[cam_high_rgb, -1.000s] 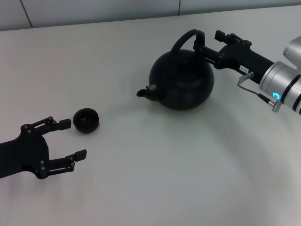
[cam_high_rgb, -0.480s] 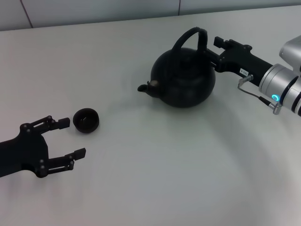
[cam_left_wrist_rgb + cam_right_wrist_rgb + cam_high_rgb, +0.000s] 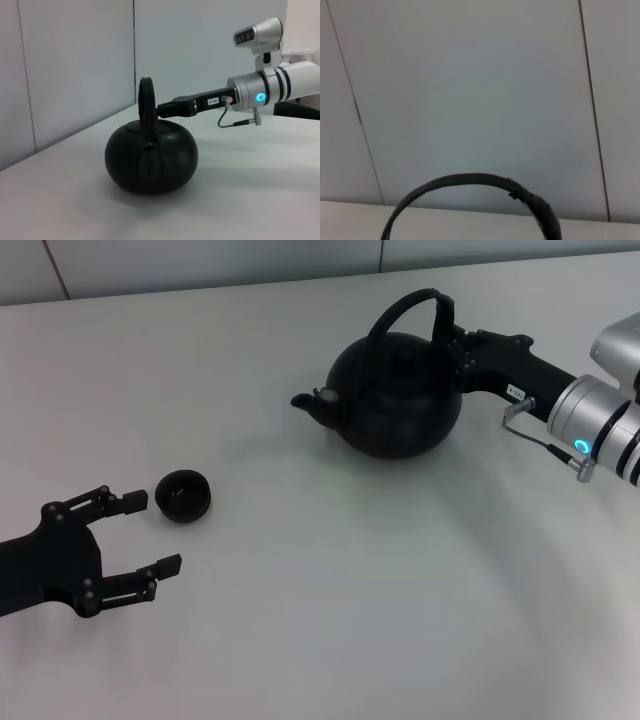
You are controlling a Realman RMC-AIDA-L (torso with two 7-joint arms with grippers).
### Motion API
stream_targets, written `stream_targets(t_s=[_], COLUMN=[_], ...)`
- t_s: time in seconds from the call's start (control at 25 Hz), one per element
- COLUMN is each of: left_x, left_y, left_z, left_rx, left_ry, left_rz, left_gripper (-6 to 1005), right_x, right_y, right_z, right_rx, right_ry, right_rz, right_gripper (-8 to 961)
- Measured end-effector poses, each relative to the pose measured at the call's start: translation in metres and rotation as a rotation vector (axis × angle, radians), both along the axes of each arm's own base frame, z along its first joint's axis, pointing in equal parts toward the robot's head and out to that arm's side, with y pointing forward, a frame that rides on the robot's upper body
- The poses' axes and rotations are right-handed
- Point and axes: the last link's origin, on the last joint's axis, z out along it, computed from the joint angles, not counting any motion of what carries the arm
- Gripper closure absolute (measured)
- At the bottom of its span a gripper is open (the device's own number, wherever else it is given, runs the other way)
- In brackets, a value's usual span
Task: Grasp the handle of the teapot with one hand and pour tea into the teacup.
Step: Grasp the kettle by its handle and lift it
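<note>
Both pincers: right [image 3: 452, 338] clamps handle [image 3: 408, 308]; left [image 3: 150, 535] spread, empty.

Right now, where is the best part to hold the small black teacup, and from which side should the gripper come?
Grip the teacup across its round wall, near the rim, since it has no handle and stands upright. Probably best to come from the left gripper's side: it is open, held above the table, and one finger is already beside the cup. The right gripper is at the teapot's handle.

Left gripper [image 3: 150, 533] low, fingers spread; right gripper [image 3: 452, 338] extended, fingers clamped.
</note>
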Motion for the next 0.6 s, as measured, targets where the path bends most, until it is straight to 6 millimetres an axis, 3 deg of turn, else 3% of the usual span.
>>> stream_targets(t_s=[0.16,0.6], left_x=[-0.0007,-0.0021], left_y=[-0.0004,0.0001], left_z=[0.0004,0.0], left_rx=[0.003,0.011], left_ry=[0.002,0.009], left_rz=[-0.001,0.001], left_gripper=[159,159], right_x=[-0.0018,-0.0099], right_y=[0.0013,0.0019], right_z=[-0.0002,0.0023], right_rx=[-0.001,0.005], right_ry=[-0.002,0.019], right_rz=[0.006,0.053], right_gripper=[868,870])
